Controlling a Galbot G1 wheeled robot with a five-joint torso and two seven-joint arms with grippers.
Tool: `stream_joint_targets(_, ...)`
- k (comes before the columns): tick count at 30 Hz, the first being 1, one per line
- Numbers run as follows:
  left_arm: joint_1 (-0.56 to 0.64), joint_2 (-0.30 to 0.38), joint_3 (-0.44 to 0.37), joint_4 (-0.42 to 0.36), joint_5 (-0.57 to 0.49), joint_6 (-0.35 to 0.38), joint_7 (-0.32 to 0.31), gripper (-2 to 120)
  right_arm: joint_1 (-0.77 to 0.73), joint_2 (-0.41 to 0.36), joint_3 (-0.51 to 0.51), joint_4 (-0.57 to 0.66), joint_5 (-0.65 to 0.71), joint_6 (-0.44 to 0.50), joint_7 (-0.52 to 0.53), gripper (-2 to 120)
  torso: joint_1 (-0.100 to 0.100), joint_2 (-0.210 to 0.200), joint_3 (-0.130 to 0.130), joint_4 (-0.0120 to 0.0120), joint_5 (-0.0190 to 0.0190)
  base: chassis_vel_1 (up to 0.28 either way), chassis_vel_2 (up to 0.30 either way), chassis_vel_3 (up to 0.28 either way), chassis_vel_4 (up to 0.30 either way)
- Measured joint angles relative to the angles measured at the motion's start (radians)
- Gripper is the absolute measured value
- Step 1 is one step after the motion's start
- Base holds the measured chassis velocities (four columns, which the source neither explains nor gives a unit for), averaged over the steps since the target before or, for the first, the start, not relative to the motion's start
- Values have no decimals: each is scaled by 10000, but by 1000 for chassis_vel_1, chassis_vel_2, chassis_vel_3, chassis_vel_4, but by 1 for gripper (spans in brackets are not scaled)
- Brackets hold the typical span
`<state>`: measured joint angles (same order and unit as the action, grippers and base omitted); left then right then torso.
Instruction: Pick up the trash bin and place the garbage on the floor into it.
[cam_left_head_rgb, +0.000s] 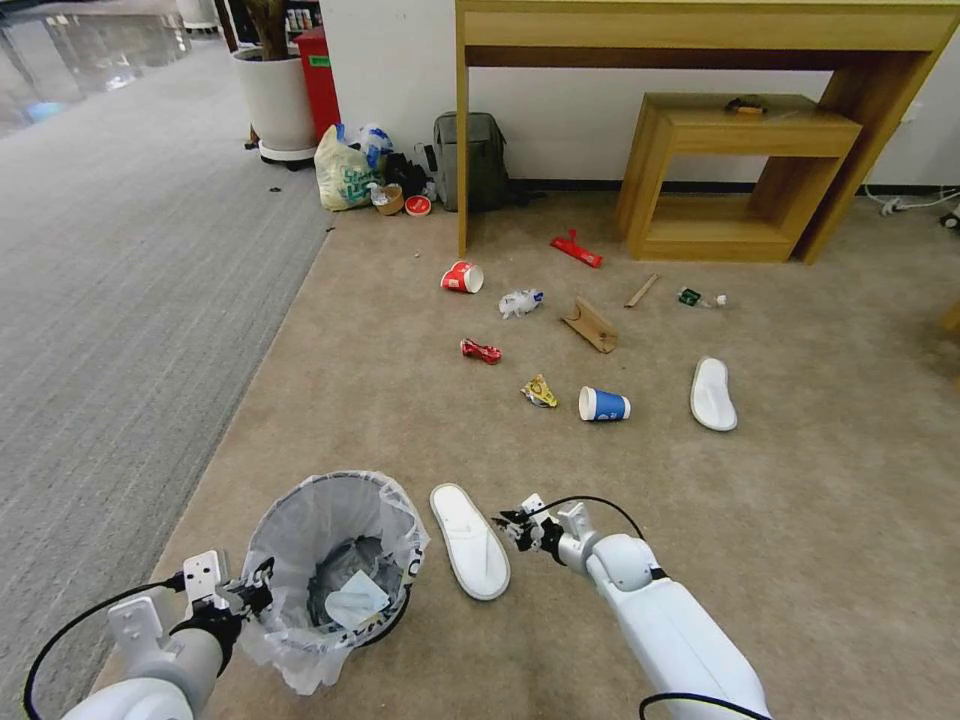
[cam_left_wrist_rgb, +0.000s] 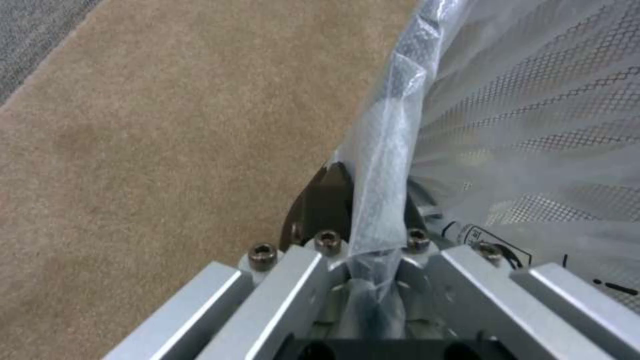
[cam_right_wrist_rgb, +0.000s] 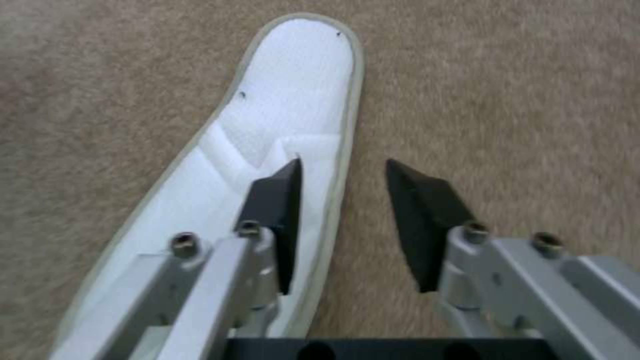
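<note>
The black trash bin (cam_left_head_rgb: 300, 560), lined with a translucent white bag (cam_left_wrist_rgb: 520, 125), stands low at my left; my left gripper (cam_left_head_rgb: 252, 588) (cam_left_wrist_rgb: 370, 180) is shut on its bag-covered rim. A white slipper (cam_left_head_rgb: 468, 540) (cam_right_wrist_rgb: 280, 130) lies just right of the bin. My right gripper (cam_left_head_rgb: 515, 526) (cam_right_wrist_rgb: 343, 170) hovers open at its edge, one finger over the slipper, the other over the beige floor (cam_left_head_rgb: 780, 520). Farther off lie a blue cup (cam_left_head_rgb: 603, 404), a red cup (cam_left_head_rgb: 462, 277), a crushed red can (cam_left_head_rgb: 480, 351), another slipper (cam_left_head_rgb: 713, 393) and several wrappers.
A wooden desk (cam_left_head_rgb: 700, 30) with a low shelf unit (cam_left_head_rgb: 740, 170) stands at the back wall. A grey backpack (cam_left_head_rgb: 470, 160), a shopping bag (cam_left_head_rgb: 343, 175), a white plant pot (cam_left_head_rgb: 275, 100) and a red bin (cam_left_head_rgb: 320, 75) sit behind. Grey ribbed carpet (cam_left_head_rgb: 120, 280) runs along the left.
</note>
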<state>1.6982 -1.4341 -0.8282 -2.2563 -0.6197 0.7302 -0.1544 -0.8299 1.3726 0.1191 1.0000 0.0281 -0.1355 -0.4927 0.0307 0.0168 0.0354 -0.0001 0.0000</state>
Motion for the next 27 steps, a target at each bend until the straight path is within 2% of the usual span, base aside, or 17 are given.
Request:
stream_joint_targets(2,15,0,2,-9,20,0,1,0,134,78,-21,-163,-145,57,2,43,0,0,0,0,0,0,0,0,0)
stream_joint_targets(4,30,-6,0,-15,38,-1,1,0,275,155,-67,-324,-218,63,1,52,0,0,0,0,-1,0,0,0,0)
stream_joint_targets(6,33,-6,-1,-15,41,-1,1,0,296,167,-75,-354,-228,63,0,54,0,0,0,0,-1,0,0,0,0)
stream_joint_targets(8,49,-19,-3,-15,68,-1,37,0,427,249,-105,-627,-257,63,-54,66,0,0,0,0,-2,0,0,0,0)
stream_joint_targets(10,52,-20,-3,-15,79,-2,52,0,450,267,-105,-680,-257,64,-67,68,-1,0,0,0,-2,0,0,0,0)
stream_joint_targets(13,70,-25,22,-35,131,-8,91,0,726,455,-16,-1330,-31,82,-317,88,0,0,0,0,-1,0,0,0,0)
stream_joint_targets(14,70,-25,22,-35,131,-8,91,0,726,455,-16,-1330,-31,82,-317,88,0,0,0,0,-1,0,0,0,0)
stream_joint_targets(16,79,-15,39,-35,152,-8,106,0,860,557,37,-1589,21,138,-452,96,0,0,0,-1,-1,0,0,0,0)
stream_joint_targets(27,75,-20,94,-17,247,-10,142,0,1262,1073,156,-2649,-184,472,-779,100,0,0,0,0,-1,0,0,0,0)
